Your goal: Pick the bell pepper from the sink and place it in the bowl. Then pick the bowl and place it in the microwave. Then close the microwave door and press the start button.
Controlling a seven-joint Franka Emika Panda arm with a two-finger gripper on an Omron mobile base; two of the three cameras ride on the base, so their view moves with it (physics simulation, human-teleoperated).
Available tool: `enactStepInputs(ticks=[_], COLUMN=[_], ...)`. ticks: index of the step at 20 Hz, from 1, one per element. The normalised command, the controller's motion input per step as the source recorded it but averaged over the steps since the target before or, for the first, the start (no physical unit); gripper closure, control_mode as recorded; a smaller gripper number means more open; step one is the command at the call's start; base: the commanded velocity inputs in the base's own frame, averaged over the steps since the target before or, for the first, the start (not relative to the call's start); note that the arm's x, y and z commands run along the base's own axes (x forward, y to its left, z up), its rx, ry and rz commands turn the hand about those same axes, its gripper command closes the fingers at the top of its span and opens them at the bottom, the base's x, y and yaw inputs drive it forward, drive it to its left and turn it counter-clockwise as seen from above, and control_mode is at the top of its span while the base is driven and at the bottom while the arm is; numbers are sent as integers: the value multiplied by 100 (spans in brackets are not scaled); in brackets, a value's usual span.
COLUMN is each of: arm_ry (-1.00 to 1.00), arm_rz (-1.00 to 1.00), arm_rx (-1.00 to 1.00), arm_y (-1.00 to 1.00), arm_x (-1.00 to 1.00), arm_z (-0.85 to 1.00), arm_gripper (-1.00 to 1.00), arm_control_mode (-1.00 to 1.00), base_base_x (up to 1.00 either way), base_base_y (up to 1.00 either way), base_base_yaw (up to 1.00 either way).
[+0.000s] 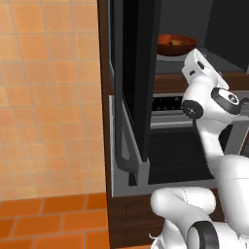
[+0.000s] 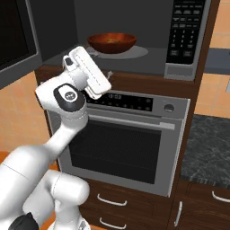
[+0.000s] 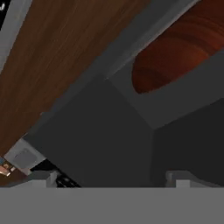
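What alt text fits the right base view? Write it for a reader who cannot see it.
A dark red-brown bowl sits inside the open microwave, holding something small and orange. The robot's white arm reaches up from lower left, its hand just below the cavity's front edge. A steel wall oven sits beneath, with the keypad strip at upper right.

bowl (image 3: 175, 57): cut by frame edge in hand view only | bell pepper (image 2: 111, 41): too small to tell

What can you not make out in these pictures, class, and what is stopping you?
- Gripper, open or shut: the hand view shows too little of the fingertips to tell.
- Bell pepper inside the bowl: right base view, too small to be sure.
- Microwave door: left base view, top cut off.
- Keypad lettering: too small.
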Motion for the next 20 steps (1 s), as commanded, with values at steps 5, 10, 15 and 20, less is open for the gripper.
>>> enactStepInputs(ticks=[5, 10, 15, 20], arm_ry=[-14, -5, 0, -3], arm_rz=[-15, -22, -28, -25], arm_rx=[-21, -16, -18, -19], arm_y=[35, 44, 68, 82], arm_x=[-72, -72, -59, -51], arm_z=[-16, -27, -34, -10], arm_gripper=[-100, -100, -100, -100], arm_control_mode=[-100, -100, -100, -100], base_base_x=[0, 0, 0, 0], base_base_y=[0, 0, 0, 0], base_base_yaw=[0, 0, 0, 0])
